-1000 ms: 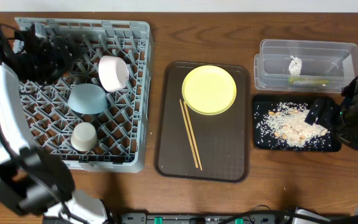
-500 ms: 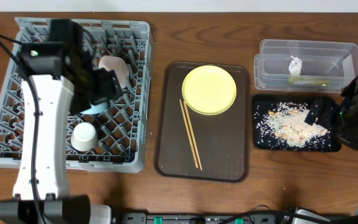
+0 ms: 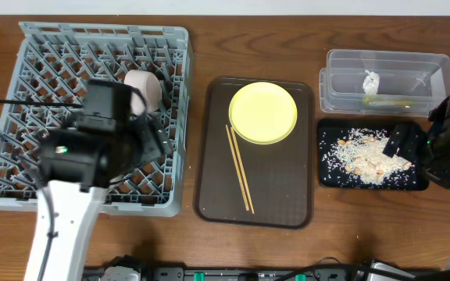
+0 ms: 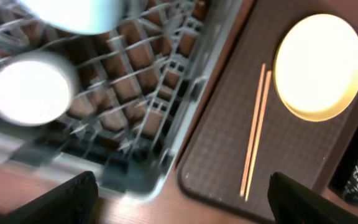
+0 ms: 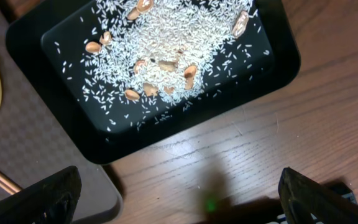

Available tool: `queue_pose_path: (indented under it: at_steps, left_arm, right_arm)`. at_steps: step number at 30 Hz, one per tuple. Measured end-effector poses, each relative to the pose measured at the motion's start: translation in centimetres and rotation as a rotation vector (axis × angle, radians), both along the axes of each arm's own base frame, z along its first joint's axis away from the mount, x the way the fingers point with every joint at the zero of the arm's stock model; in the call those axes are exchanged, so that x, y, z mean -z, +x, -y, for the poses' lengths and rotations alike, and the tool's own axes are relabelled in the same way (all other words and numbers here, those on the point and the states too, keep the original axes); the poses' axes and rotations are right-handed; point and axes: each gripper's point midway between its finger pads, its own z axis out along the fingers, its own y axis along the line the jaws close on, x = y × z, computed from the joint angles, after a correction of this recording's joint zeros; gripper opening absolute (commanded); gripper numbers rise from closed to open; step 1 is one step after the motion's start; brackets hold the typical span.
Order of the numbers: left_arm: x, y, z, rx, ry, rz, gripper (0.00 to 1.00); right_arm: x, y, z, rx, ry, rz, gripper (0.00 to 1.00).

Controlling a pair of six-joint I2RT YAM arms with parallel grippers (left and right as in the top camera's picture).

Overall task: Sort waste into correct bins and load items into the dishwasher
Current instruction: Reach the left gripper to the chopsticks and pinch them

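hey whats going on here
Two robot arms are clearing a table. The cream bowl, blue bowl and cup sit in the dish rack; the left gripper hangs open and empty near its front right corner. The yellow plate and chopsticks lie on the brown tray, not yet loaded. Food scraps are in the black tray, tissue and wrapper in the clear tub. The right gripper is open beside the black tray.

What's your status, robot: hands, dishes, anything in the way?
Open, empty: left gripper over rack edge, right gripper over black tray. On brown tray: plate and chopsticks, not yet racked. Nothing blocking them.
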Motion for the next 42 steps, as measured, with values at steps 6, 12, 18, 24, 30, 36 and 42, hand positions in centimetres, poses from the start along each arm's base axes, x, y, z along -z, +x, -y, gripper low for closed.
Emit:
queue_pose_path:
  at_steps: [6,12,18,24,30,36,42]
  left_arm:
    - [4.7,2.0,4.9,0.112,-0.019,-0.035,0.89]
    - [8.7,3.7,10.0,0.209,-0.008,-0.084,0.89]
    - [14.4,3.7,12.9,0.242,0.032,-0.203,0.89]
    - [18.3,3.3,14.0,0.258,0.067,-0.280,0.89]
    - [20.3,3.0,13.9,0.247,0.088,-0.331,0.89]
    - [21.7,2.7,13.7,0.245,0.106,-0.368,0.89]
    - [22.4,2.5,13.5,0.244,0.116,-0.389,0.89]
  right_arm:
    - [0.0,0.0,0.0,0.000,0.001,-0.001,0.99]
    - [0.0,-0.2,-0.1,0.000,0.003,-0.006,0.99]
    - [0.0,-0.2,-0.1,0.000,0.003,-0.008,0.99]
    - [0.0,-0.2,-0.1,0.000,0.004,-0.008,0.99]
    - [0.0,-0.2,-0.1,0.000,0.004,-0.008,0.99]
    - [0.0,-0.2,-0.1,0.000,0.004,-0.008,0.99]
    - [0.0,-0.3,-0.1,0.000,0.005,-0.011,0.99]
